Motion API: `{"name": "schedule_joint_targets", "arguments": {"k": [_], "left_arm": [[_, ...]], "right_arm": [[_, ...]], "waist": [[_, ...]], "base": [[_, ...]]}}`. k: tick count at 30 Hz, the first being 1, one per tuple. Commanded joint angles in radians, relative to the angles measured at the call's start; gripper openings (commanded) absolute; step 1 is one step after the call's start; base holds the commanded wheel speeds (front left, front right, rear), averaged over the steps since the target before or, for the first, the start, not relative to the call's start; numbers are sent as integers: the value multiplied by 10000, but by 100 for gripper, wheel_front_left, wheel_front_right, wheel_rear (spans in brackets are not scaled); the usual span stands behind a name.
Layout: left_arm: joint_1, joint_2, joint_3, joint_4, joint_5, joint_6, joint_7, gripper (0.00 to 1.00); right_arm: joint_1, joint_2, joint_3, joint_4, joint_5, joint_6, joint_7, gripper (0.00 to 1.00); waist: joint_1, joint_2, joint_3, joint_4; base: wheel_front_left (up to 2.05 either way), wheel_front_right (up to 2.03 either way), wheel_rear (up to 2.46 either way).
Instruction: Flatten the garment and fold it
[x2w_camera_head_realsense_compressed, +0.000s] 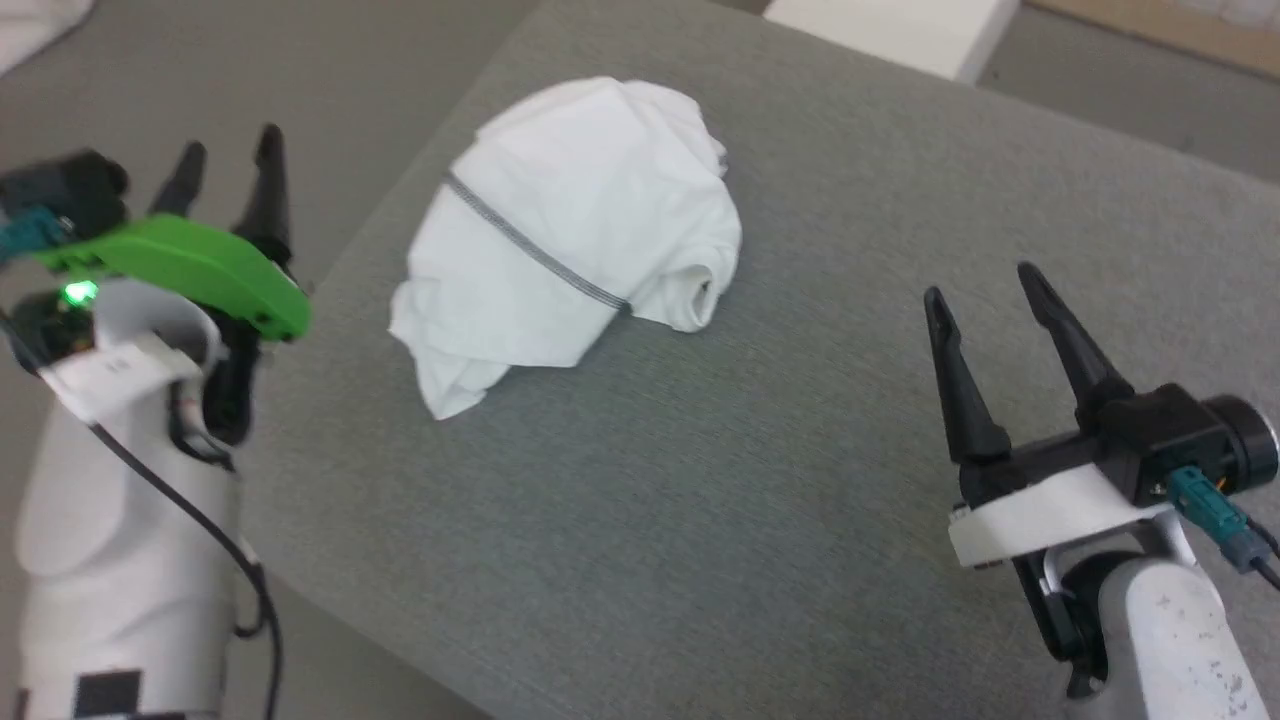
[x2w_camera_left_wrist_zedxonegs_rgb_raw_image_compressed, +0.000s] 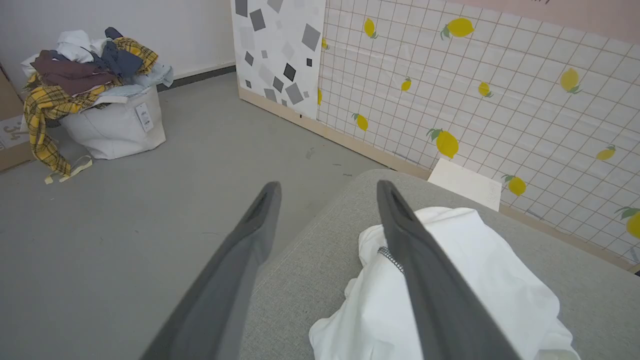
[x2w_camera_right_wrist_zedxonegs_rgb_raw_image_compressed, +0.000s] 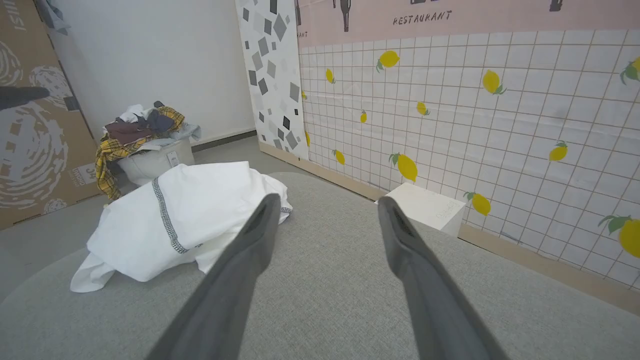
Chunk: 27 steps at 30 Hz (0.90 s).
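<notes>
Left gripper (x2w_camera_head_realsense_compressed: 230, 145) and right gripper (x2w_camera_head_realsense_compressed: 982, 283), head view: both spread wide and empty, flanking the garment (x2w_camera_head_realsense_compressed: 570, 240), bunched on a grey table (x2w_camera_head_realsense_compressed: 700, 520). Left wrist view: heap near that claw. Right wrist view: heap apart. I judge flattening and folding not yet begun.

Grey-seamed white garment (x2w_camera_head_realsense_compressed: 570, 230), grey surface (x2w_camera_head_realsense_compressed: 700, 520), white grid wall (x2w_camera_right_wrist_zedxonegs_rgb_raw_image_compressed: 500, 115) patterned with yellow lemons
</notes>
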Motion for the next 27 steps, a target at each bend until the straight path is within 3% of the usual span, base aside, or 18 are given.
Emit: {"name": "schedule_joint_targets", "arguments": {"k": [1,4,8,13,15,18,21,24,27], "left_arm": [[-339,170,63,163,-192,-140,321,100],[-962,731,139,606,-920,-421,2099,100],[-1016,1240,335,677,-1624,-400,3988,100],[-600,1470,601,667,-2131,343,5680,100],[-116,1368,716,712,-2372,953,6515,100],[353,1213,709,664,-2635,1261,7245,100],[825,1314,500,254,-2585,1077,7502,0],[892,1671,603,-205,-1883,839,5881,0],[662,1937,820,-296,-975,681,3285,0]], "right_arm": [[-259,-29,21,-70,-34,-17,5,100],[-677,-31,-41,-35,26,-17,-165,100],[-966,-23,-34,108,131,-17,-402,100],[-1166,-14,5,425,262,-17,-705,100],[-1213,-11,38,644,357,-17,-869,100],[-1236,-9,43,823,472,-17,-992,100],[-1172,-9,51,1031,564,-17,-1095,100],[-1028,-8,23,1273,660,-17,-1183,100],[-752,-8,-7,1565,761,-17,-1263,100]], "waist": [[-1,0,2500,-2377],[-1,0,3260,-3110],[-1,0,3774,-3693],[-1,0,3994,-4053],[-1,0,3865,-4169],[-1,0,3588,-4201],[-1,0,3057,-4170],[-1,0,2399,-4114],[-1,0,1462,-4053]], "base": [[0,0,0],[0,0,0],[0,0,0],[0,0,0],[0,0,0],[0,0,0],[0,0,0],[0,0,0],[0,0,0]]}}
